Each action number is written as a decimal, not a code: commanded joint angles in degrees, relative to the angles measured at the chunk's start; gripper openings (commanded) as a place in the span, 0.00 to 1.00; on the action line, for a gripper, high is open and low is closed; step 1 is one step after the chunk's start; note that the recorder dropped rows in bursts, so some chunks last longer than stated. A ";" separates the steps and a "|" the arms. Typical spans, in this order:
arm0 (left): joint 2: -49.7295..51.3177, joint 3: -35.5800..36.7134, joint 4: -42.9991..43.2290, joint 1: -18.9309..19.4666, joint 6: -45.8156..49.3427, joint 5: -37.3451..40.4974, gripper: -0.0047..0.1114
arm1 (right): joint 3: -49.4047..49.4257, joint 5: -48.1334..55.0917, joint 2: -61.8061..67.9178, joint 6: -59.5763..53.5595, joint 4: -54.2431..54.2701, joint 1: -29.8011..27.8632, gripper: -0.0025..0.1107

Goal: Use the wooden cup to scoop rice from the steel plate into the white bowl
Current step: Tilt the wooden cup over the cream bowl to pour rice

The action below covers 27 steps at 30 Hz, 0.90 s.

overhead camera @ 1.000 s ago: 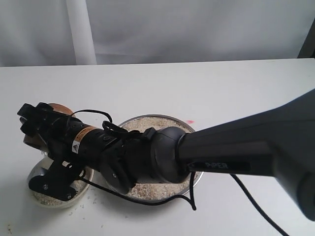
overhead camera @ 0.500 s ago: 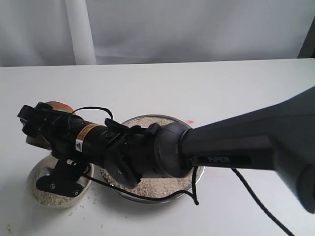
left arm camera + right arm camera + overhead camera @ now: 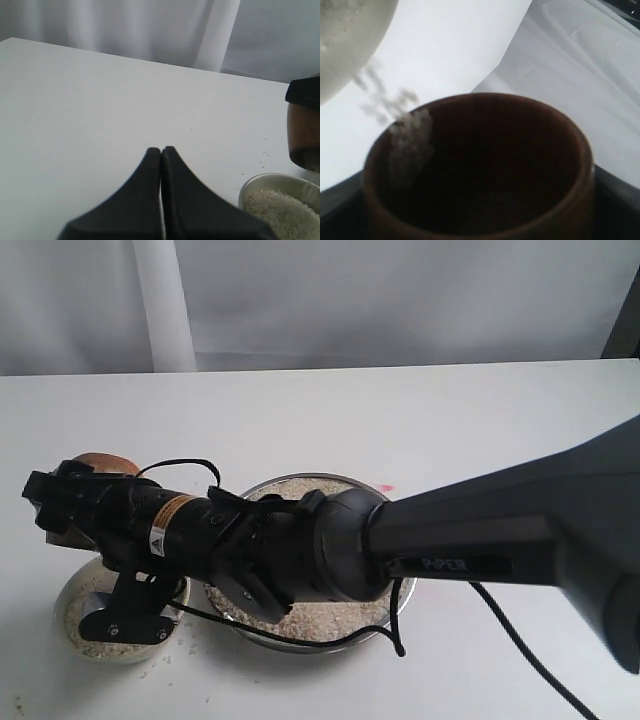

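My right gripper (image 3: 62,508) reaches across to the left and is shut on the wooden cup (image 3: 100,462), held tilted above the white bowl (image 3: 68,598). In the right wrist view the cup (image 3: 485,165) fills the frame, dark inside. Rice (image 3: 409,142) slides over its lip and blurred grains fall toward the bowl (image 3: 345,45). The bowl holds rice (image 3: 88,638). The steel plate (image 3: 402,592) with rice (image 3: 310,622) lies mostly under the arm. My left gripper (image 3: 161,150) is shut on nothing above bare table. Its view shows the cup (image 3: 302,135) and bowl (image 3: 272,182) at one edge.
Loose grains (image 3: 165,655) lie scattered on the white table (image 3: 420,420) around the bowl. A black cable (image 3: 520,650) trails from the right arm across the table. A white curtain (image 3: 350,300) hangs behind the table's far edge.
The right gripper with the cup has stayed in place over the bowl, but the wrist has turned. The left gripper shows no earlier frame.
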 commanded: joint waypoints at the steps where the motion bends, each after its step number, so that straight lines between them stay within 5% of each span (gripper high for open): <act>1: -0.13 -0.20 -0.33 -0.27 -0.08 -0.36 0.04 | 0.20 -1.65 -0.32 -0.68 -2.94 -0.46 0.02; 17: -0.13 -0.20 -0.33 -0.27 -0.08 -0.36 0.04 | 0.20 -4.38 -0.32 2.06 -2.02 -0.46 0.02; 21: -0.13 -0.20 -0.33 -0.27 -0.08 -0.36 0.04 | 0.20 -1.75 -1.48 12.76 2.03 -0.49 0.02; 27: -0.13 -0.20 -0.33 -0.27 -0.08 -0.36 0.04 | -1.42 15.28 -7.25 41.07 -1.96 -0.84 0.02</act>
